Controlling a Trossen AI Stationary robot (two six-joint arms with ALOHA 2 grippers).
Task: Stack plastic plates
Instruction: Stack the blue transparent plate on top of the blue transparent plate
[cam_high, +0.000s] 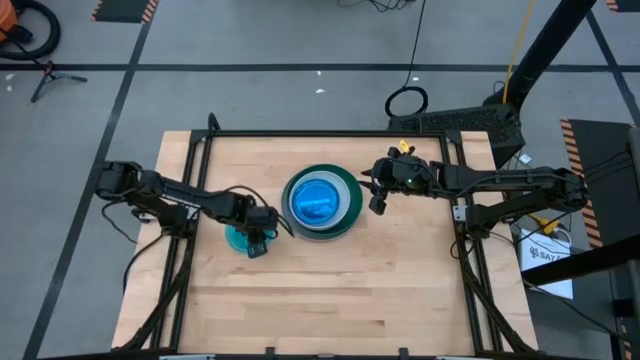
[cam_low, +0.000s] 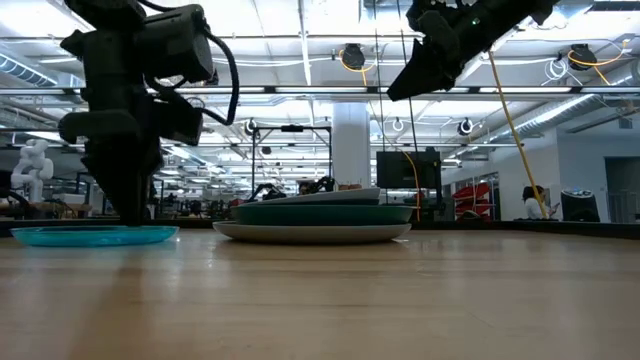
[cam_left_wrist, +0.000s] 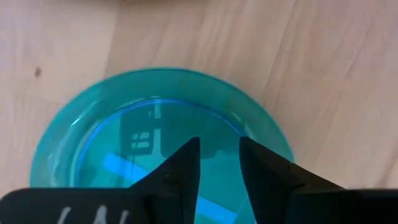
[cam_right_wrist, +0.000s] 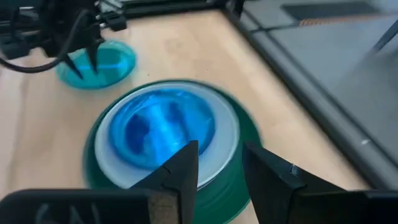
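A stack of plastic plates, bright blue on top, sits mid-table. The left gripper hovers over a lone blue plate just left, fingers slightly apart, seemingly not gripping. The right gripper hangs raised right of the stack, fingers parted.

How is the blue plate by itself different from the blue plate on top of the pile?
The lone blue plate lies flat on the table, under the left gripper; the top blue plate rests on a stack of bigger plates. The lone one looks greener, more teal. Both are round, see-through plastic. The right gripper hangs beside the stack.
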